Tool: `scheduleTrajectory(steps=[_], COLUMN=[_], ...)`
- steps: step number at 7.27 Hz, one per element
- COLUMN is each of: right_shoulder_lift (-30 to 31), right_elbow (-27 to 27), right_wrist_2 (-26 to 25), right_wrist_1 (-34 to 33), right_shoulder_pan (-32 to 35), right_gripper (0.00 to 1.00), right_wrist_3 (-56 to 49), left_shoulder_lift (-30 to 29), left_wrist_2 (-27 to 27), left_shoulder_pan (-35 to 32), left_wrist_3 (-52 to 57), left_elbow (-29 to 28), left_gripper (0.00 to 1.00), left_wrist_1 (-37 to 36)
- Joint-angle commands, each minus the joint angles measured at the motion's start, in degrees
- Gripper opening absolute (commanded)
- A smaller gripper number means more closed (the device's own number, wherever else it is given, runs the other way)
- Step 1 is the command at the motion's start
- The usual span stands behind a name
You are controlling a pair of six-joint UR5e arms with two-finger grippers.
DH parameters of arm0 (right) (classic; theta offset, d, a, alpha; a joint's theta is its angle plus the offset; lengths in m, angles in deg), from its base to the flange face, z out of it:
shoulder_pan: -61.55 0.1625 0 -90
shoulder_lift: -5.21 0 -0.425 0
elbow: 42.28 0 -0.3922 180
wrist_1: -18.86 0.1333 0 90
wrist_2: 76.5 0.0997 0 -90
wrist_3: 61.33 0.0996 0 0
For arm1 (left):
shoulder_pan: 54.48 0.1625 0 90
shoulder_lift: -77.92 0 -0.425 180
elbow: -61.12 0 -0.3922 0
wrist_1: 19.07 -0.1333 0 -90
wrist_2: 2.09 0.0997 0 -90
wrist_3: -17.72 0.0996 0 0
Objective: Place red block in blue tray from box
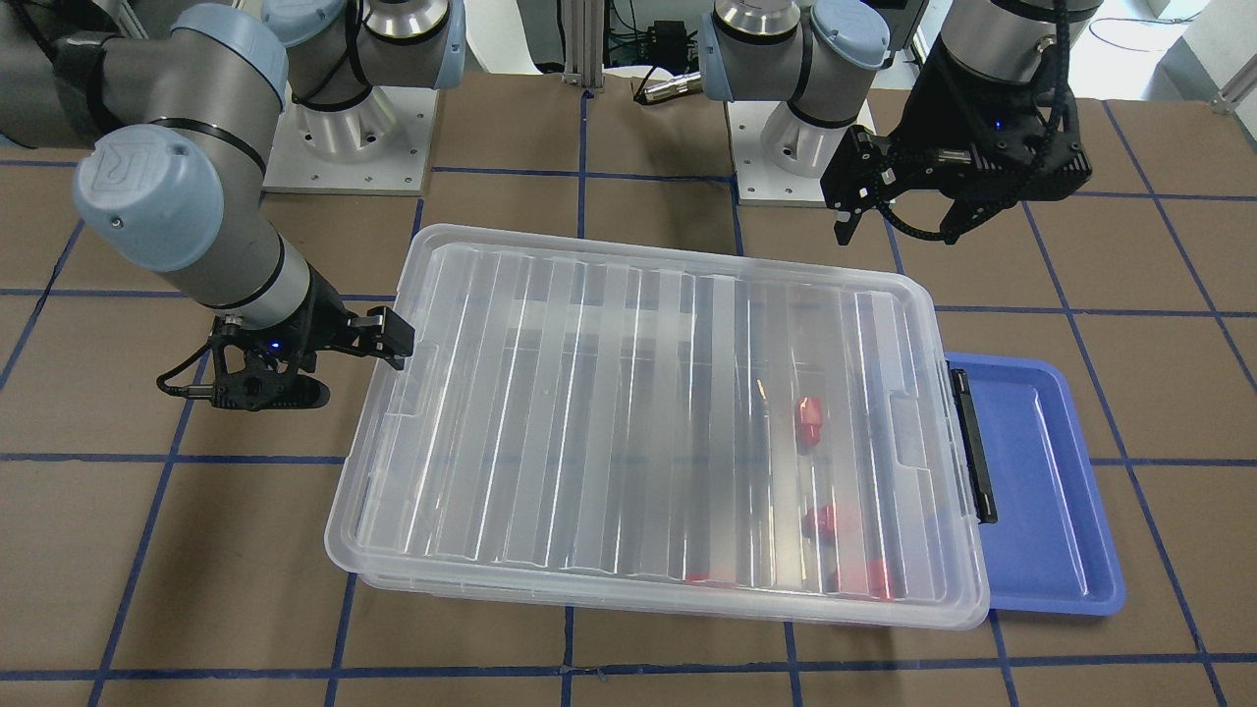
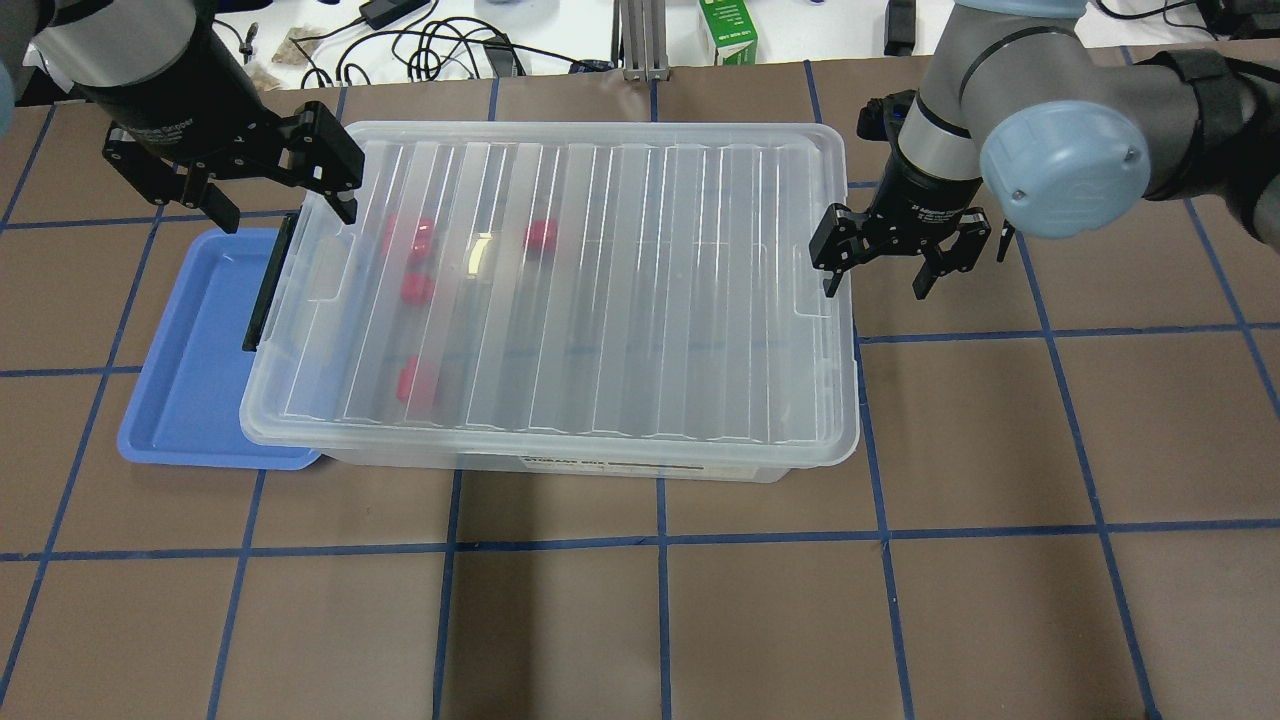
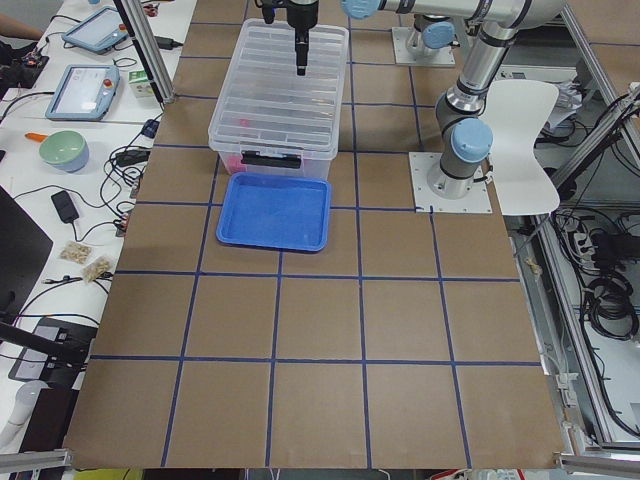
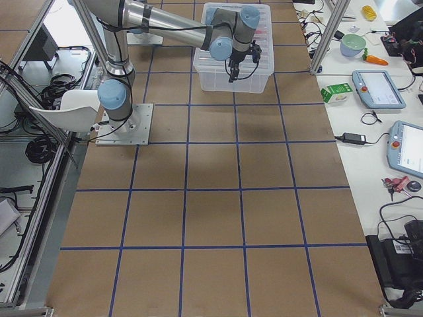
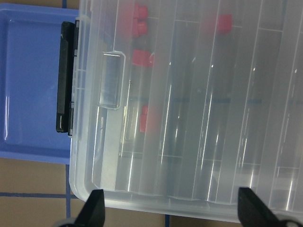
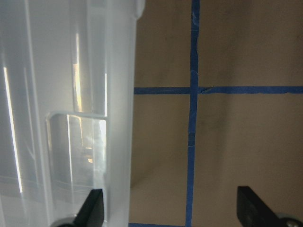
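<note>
The clear box (image 2: 640,300) stands mid-table with its ribbed lid shut and a black clip (image 2: 266,290) at its left end. Several red blocks (image 2: 541,234) lie inside near that end and show through the lid, also in the left wrist view (image 5: 141,57). The blue tray (image 2: 180,370) lies empty at the clip end, partly under the box. My left gripper (image 2: 285,210) is open and empty, above the box's far left corner. My right gripper (image 2: 873,290) is open and empty at the box's right end, one finger (image 6: 92,210) over the rim.
The table is brown with a grid of blue tape lines (image 2: 660,540). Both arm bases (image 1: 344,128) stand on the robot's side. A green carton (image 2: 728,30) and cables (image 2: 430,50) lie beyond the far edge.
</note>
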Motion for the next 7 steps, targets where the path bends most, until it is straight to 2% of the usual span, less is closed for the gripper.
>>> scheduleTrajectory(steps=[1,5,7], right_shoulder_lift=[-0.11,-0.20,-0.90], right_elbow=[0.39,0.39,0.65], right_wrist_2=[-0.73,-1.08,-3.28], right_wrist_1=[-0.01,-0.27,-0.36], right_shoulder_pan=[-0.43,-0.70,-1.22], right_gripper=[1.00,1.00,1.00], right_wrist_3=[-2.92,-7.25,-9.70], left_shoulder_lift=[0.00,0.00,0.00], left_wrist_2=[0.00,0.00,0.08], left_shoulder_pan=[0.00,0.00,0.00], left_wrist_3=[0.00,0.00,0.00], left_elbow=[0.06,0.06,0.06], left_gripper=[1.00,1.00,1.00], left_wrist_1=[0.00,0.00,0.00])
